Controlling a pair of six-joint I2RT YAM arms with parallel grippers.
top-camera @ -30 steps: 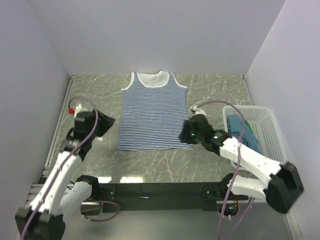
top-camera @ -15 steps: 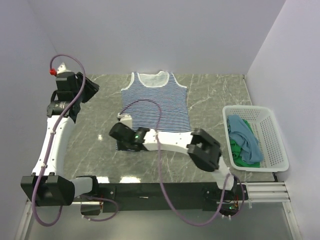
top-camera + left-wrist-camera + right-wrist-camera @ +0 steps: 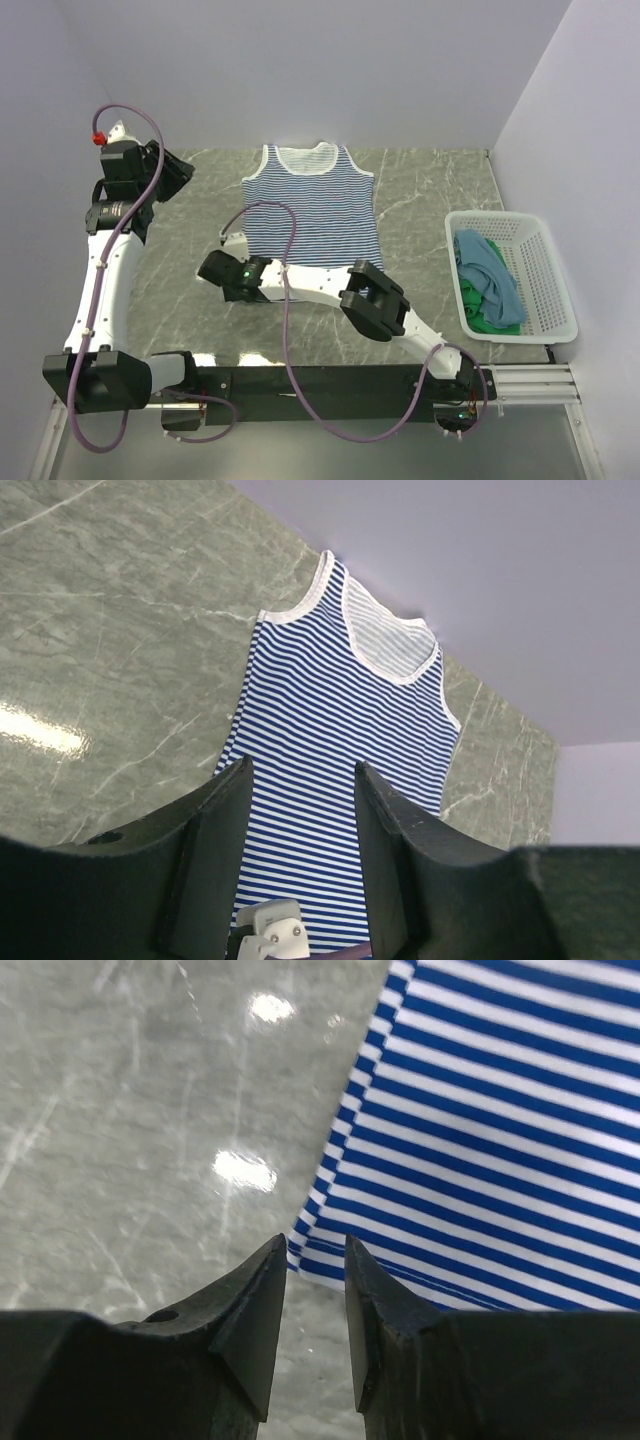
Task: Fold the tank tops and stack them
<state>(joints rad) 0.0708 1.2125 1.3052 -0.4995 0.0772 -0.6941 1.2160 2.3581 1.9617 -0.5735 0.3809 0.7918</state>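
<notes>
The navy-and-white striped tank top (image 3: 312, 215) lies flat at the back middle of the table, neckline away from me. My right gripper (image 3: 212, 272) reaches across to the top's near left hem corner (image 3: 305, 1250). Its jaws stand open a finger's width at that corner (image 3: 312, 1250), clamping nothing. My left gripper (image 3: 170, 170) hangs high at the back left, open and empty. From there it looks down on the striped top (image 3: 340, 720) past its fingers (image 3: 225, 820). The teal-blue tank top (image 3: 490, 268) and the green one (image 3: 478, 308) lie bunched in the basket.
A white mesh basket (image 3: 545, 240) stands at the right edge of the marble-patterned table (image 3: 430, 190). Purple walls close in the back and both sides. The right arm's elbow (image 3: 375, 300) and its purple cable (image 3: 290, 240) cross the near part of the striped top.
The right arm swung from the top's right side across to its near left corner, its jaws narrowing a little. The left arm rose from the table's left to the back left.
</notes>
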